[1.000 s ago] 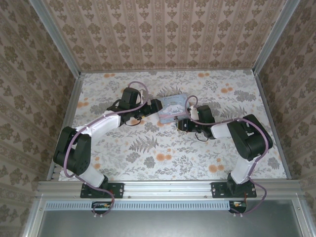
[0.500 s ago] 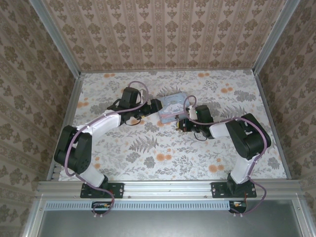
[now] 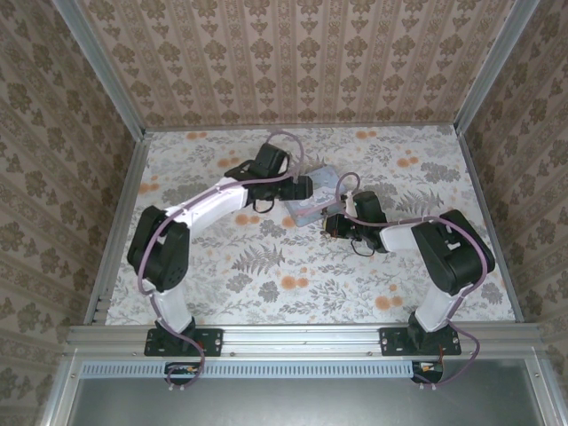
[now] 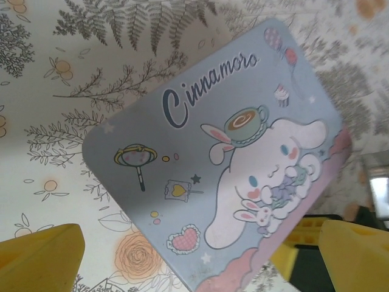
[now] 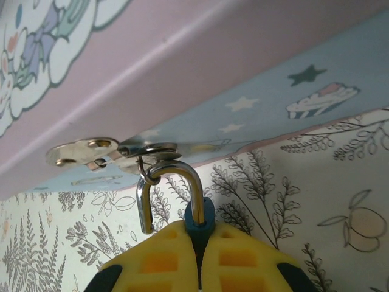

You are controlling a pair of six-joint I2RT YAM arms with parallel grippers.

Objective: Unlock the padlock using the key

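Right gripper (image 5: 197, 246) tight on the padlock (image 5: 199, 219), shackle (image 5: 176, 173) seemingly through the box (image 5: 255, 55) hasp (image 5: 100, 152); left gripper (image 4: 197, 264) wide apart above it.

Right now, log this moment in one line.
left gripper open over box | right gripper shut on padlock | shackle leg free, hooked in hasp

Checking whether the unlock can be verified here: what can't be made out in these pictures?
- Padlock body and keyhole: right wrist view, hidden between the right gripper's shut yellow fingers; whether a key sits in it, cannot tell.
- Padlock, top view: too small to make out at the right gripper's tip.
- Pastel-blue box's lower corner: left wrist view, cut off by the bottom edge.
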